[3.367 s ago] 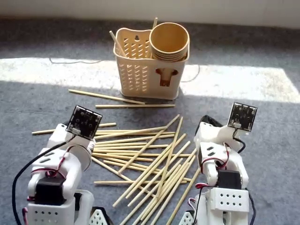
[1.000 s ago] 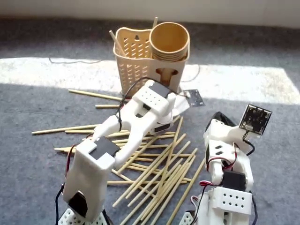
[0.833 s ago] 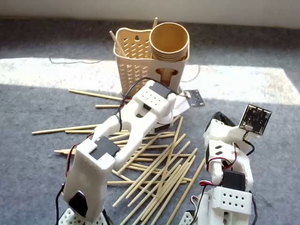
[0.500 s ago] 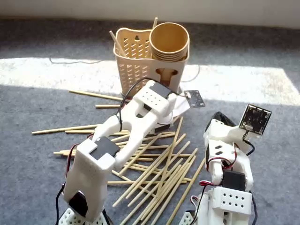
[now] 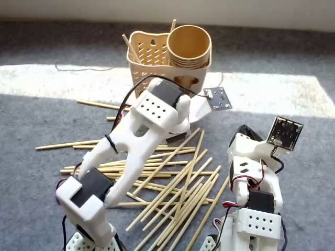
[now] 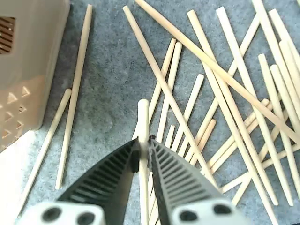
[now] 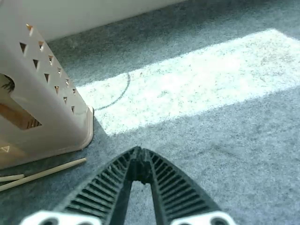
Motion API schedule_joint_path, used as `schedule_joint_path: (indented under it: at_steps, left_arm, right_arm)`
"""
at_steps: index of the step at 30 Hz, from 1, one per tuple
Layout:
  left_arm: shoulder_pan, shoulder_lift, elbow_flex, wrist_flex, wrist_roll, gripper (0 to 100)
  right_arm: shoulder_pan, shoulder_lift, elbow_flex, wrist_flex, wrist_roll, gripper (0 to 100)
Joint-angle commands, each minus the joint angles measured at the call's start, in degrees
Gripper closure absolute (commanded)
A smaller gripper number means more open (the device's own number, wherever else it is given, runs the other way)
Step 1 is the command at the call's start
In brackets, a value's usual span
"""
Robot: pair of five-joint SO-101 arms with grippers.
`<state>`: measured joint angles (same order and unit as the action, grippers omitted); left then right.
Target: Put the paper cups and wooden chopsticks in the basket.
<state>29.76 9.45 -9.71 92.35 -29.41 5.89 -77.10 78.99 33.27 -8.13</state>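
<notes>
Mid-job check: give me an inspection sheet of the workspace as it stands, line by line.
Surface: grey carpet, with a sunlit band across it.
Job's things: brown paper cups stacked in the cream perforated plastic basket; two upright chopsticks also in it; many loose wooden chopsticks on the carpet.
Clutter: nothing seen.
Grippers: left gripper shut on one wooden chopstick; right gripper shut, empty, over bare carpet.
Cables: black cable along the left arm; thin wire on the carpet.
Surroundings: pale wall behind.
</notes>
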Motion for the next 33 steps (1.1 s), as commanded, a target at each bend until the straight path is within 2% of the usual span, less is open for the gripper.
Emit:
schedule_joint_path:
  at_steps: [1,5,11,15,21,24,33]
  left_arm:
    - [0.13,-9.01,-2.68,1.67,0.18,99]
    - [-2.51,-16.84,-4.26,1.67,0.18,99]
    - [-9.19,-24.04,-13.05,1.67,0.79,99]
    - [-12.62,-25.10,-21.58,1.49,6.07,99]
    - [-13.67,-25.10,-32.31,1.05,13.01,99]
    - [-13.67,-25.01,-35.38,-2.90,17.58,99]
    - [-13.67,-24.92,-35.74,-21.80,30.42,99]
  right_arm:
    - [0.57,-0.57,-0.22,-1.45,-0.35,99.3]
    - [0.48,-0.84,1.27,-3.03,-0.35,99.3]
    - [0.48,-0.84,2.59,-5.23,-0.35,99.3]
    - [0.48,-0.84,2.59,-5.23,-0.35,99.3]
    - [0.40,-0.84,2.59,-5.23,-0.35,99.3]
    - [0.31,-0.84,2.59,-5.23,-0.35,99.3]
    - [0.31,-0.75,2.59,-5.23,-0.35,99.3]
